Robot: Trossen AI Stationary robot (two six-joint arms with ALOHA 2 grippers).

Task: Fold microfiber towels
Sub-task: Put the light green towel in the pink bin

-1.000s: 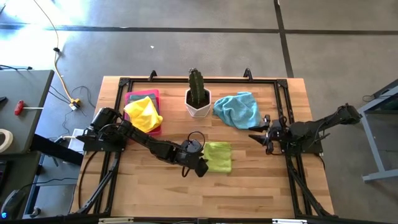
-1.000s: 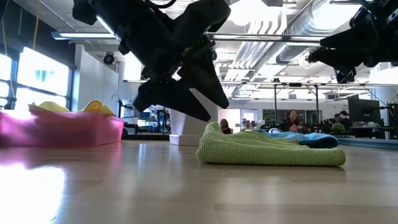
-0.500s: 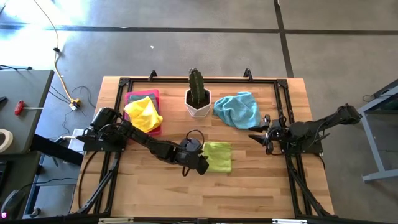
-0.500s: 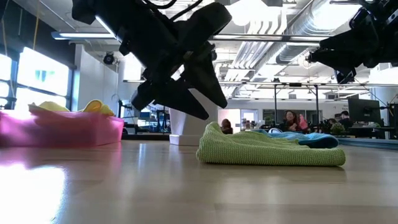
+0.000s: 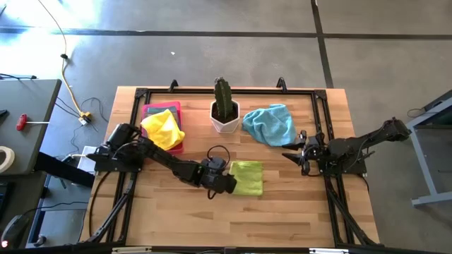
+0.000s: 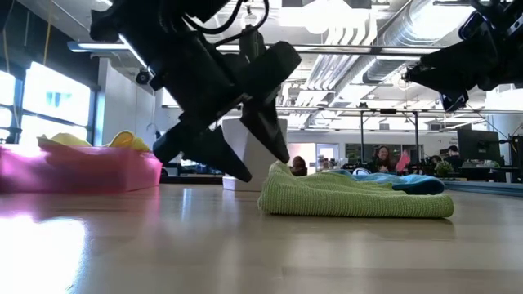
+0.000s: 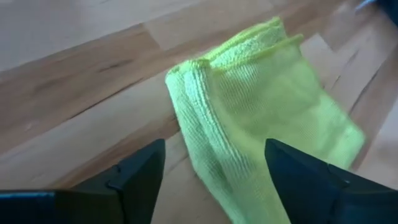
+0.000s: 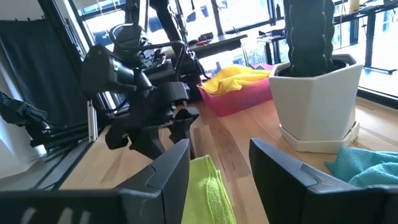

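A lime green towel (image 5: pixel 248 178) lies folded flat on the table's middle, its layered left edge (image 7: pixel 186 118) toward my left gripper (image 5: pixel 227 185). That gripper slants down at this edge, open, one finger over the wood and one over the cloth (image 6: pixel 265 167). A light blue towel (image 5: pixel 270 123) lies crumpled at the far right of the middle. A yellow towel (image 5: pixel 162 128) is heaped in the pink tray (image 5: pixel 150 110) at the far left. My right gripper (image 5: pixel 293 156) hovers open at the right, well above the table (image 8: pixel 219 146). My left gripper comes at the green towel's left folded edge (image 6: pixel 275 166) slanting down from the table's left. One fingertip (image 6: pixel 283 157) stands right at the edge's top. Whether it touches the cloth, I cannot tell. The towel lies flat on the table.
A cactus in a white pot (image 5: pixel 225 116) stands at the far middle, between the tray and the blue towel. A black frame runs along the table's edges (image 5: pixel 134 95). Bare wood lies in front of the green towel (image 5: pixel 233 219).
My left gripper has sunk toward the table at the green towel's left edge and rolled about its own line. Its fingers stand wider apart than before. The towel has not moved.
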